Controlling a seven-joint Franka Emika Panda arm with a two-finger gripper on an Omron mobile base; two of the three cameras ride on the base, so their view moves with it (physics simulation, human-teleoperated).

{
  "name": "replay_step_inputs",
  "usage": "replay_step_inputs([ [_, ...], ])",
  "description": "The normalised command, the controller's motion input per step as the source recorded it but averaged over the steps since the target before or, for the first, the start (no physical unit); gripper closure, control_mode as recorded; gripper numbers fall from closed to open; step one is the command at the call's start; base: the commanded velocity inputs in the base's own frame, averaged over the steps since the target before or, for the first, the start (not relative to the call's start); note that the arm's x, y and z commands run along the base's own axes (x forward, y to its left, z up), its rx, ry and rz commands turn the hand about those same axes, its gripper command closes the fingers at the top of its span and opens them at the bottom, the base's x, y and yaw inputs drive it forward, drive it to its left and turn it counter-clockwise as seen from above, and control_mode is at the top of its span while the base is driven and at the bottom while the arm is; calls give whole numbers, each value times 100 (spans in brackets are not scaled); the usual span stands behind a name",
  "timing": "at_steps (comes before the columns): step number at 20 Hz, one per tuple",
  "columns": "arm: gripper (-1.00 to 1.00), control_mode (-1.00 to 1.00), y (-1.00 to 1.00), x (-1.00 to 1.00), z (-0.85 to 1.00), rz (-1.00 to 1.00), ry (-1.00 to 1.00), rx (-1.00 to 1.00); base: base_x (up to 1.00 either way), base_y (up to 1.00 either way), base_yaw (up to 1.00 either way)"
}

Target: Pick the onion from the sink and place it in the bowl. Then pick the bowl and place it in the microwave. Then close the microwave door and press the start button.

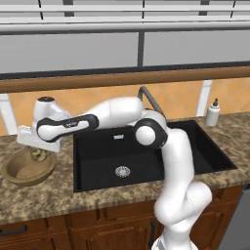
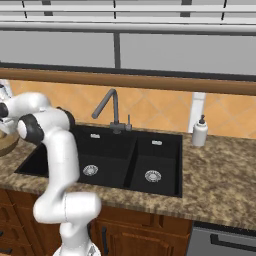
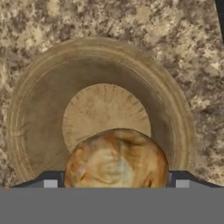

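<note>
Your gripper [image 3: 116, 183] hangs straight over the bowl [image 3: 98, 109], onion [image 3: 117, 159] between spread fingers [image 3: 50, 181], at six o'clock of the bowl's floor, so a release should drop it inside. Whether it already rests there you cannot tell. Left base view places the bowl [image 1: 27, 171] on the countertop [image 1: 49, 193], nine o'clock of the sink [image 1: 146, 156].
</note>
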Motion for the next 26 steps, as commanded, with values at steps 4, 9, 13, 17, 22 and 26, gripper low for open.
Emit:
replay_step_inputs([
  [4, -100, -100, 11, 22, -30, -6, 3, -20, 0, 0, 0],
  [9, -100, -100, -4, 0, -1, -2, 0, -2, 0, 0, 0],
  [13, -100, -100, -30, -3, -1, 0, -2, 3, 0, 0, 0],
  [17, -100, -100, -65, -29, -23, 0, -10, 13, 0, 0, 0],
  [22, -100, -100, -94, -73, -38, 0, -14, 25, 0, 0, 0],
  [26, -100, -100, -100, -99, -86, 0, -8, 37, 0, 0, 0],
])
